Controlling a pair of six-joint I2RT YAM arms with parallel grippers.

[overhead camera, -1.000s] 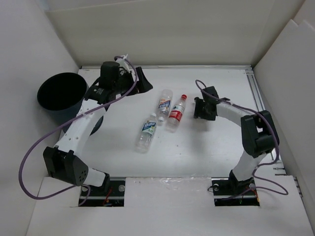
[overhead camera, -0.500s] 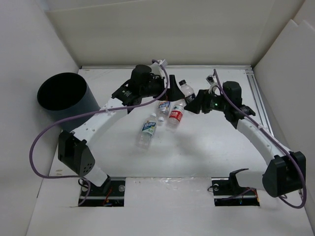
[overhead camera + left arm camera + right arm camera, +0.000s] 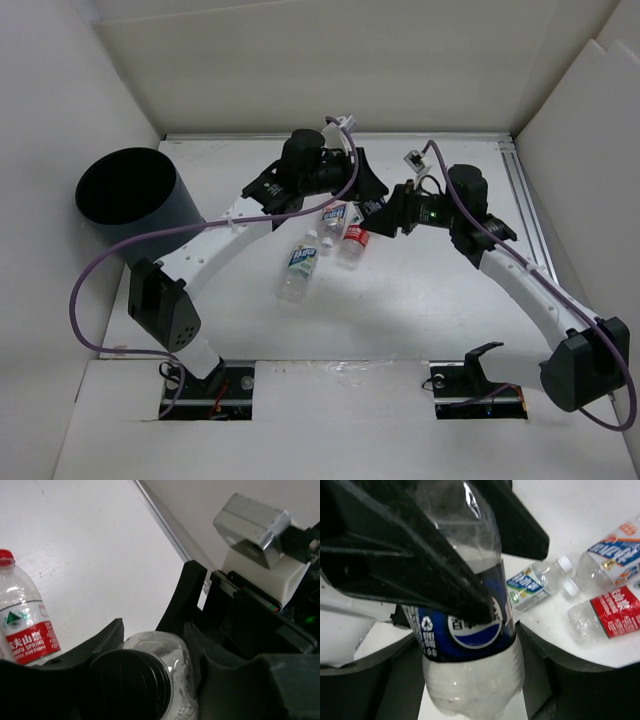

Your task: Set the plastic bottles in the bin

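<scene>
Left claw (image 3: 365,190) has closed in on the dark-labelled bottle (image 3: 465,625) held above the table (image 3: 420,300).
Right claw (image 3: 470,675) clamps its lower body; left fingers (image 3: 515,530) straddle the neck, grip unclear. Three other bottles (image 3: 300,262) lie on the table; bin (image 3: 165,228) far left, inside black.

The left arm (image 3: 215,235) and right arm (image 3: 520,275) stretch from the near edge of the worktop (image 3: 420,330) toward its far middle, where the left pincer (image 3: 368,192) and right pincer (image 3: 388,212) meet, both clamped on one dark-labelled bottle (image 3: 470,630)
</scene>
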